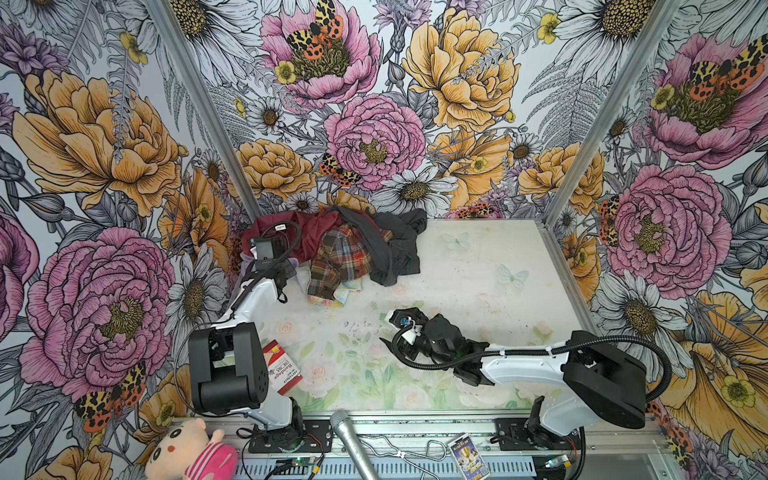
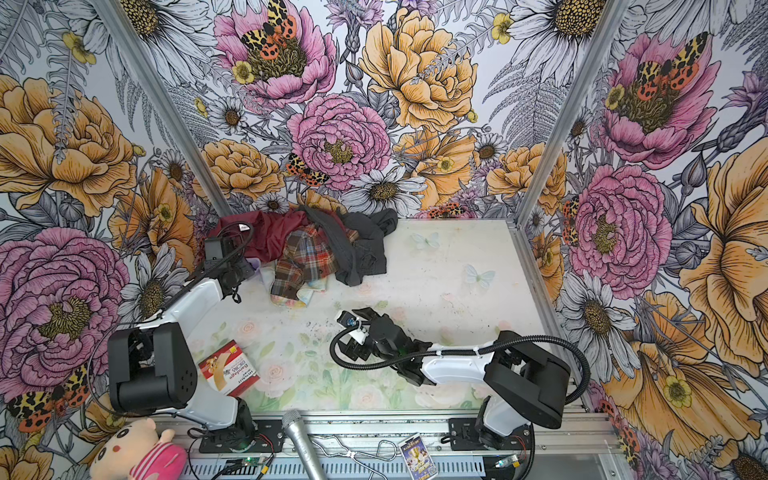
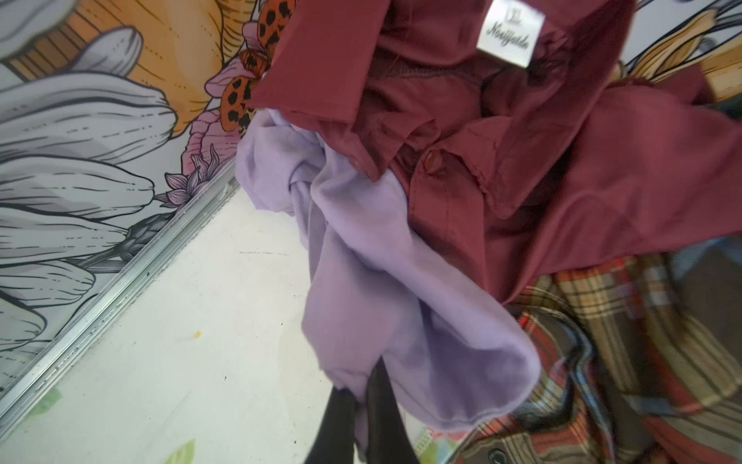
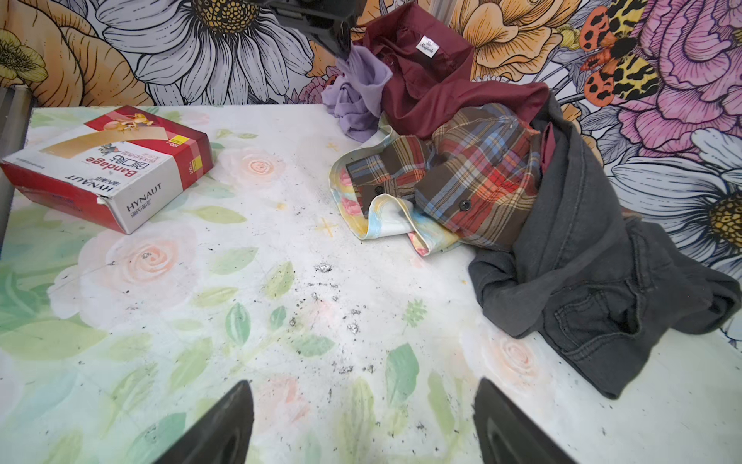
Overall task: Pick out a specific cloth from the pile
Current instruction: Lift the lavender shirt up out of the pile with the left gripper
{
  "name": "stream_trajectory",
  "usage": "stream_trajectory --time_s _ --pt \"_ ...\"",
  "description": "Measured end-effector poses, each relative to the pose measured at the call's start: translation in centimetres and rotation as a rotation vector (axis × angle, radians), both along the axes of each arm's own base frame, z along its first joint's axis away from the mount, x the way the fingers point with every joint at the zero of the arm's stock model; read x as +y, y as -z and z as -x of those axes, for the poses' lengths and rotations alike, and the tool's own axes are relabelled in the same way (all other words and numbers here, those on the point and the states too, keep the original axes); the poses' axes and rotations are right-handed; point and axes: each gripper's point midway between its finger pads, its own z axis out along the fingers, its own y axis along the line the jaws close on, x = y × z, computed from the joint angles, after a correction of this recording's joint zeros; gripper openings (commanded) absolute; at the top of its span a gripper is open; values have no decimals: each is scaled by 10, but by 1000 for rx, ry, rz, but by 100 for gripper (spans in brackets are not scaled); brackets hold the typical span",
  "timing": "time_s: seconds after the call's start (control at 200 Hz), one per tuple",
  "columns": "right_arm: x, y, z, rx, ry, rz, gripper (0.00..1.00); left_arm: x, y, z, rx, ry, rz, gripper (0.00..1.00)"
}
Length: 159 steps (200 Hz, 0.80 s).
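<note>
Right at the tips, the left fingers [image 3: 339,430] are clamped tight on a fold of the plain, thin, soft lilac cloth [image 3: 381,281]. It's a narrow pinch near the hem, with nothing else caught between them. Out from there the fabric stretches away from the grip and slips under the edge of the maroon woven cloth with the white tag [image 3: 562,180], which lies over its far end.

In the right wrist view we see the lilac cloth hanging from the pinch down to a bunched heap on the pale flower-printed worktop [image 4: 281,321]. That's at the end of the pile [image 1: 345,249] nearest the side wall, close to the red-brown plaid cloth [image 4: 473,172]. So its long axis runs steeply, pinched end up, loose end pointing down and in under the maroon. Further along lie a pastel floral piece [image 4: 385,225] and a dark grey denim-like garment [image 4: 582,261].

The right fingers [image 4: 225,426] are spread wide with nothing in them, over bare worktop, well apart from the pile.

What could go wrong? We judge the pinch small and the fabric thin, so a sharp tug could slide it free. With the maroon draped over the buried end, a pull may also drag that one along, perhaps the plaid too.
</note>
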Motion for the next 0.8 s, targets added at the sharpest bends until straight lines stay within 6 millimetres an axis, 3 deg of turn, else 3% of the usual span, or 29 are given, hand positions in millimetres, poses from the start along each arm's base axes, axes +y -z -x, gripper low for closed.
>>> stream_trajectory --time_s 0.315,0.585,0.795 --pt "-5 -9 -11 9 48 -72 86 -8 -86 14 -172 11 -38 0" --pt "-5 -20 -21 50 95 -144 87 -22 -210 2 -413 53 -74 0" --pt "6 -59 -35 21 110 -229 87 -59 -288 2 -557 161 -87 0"
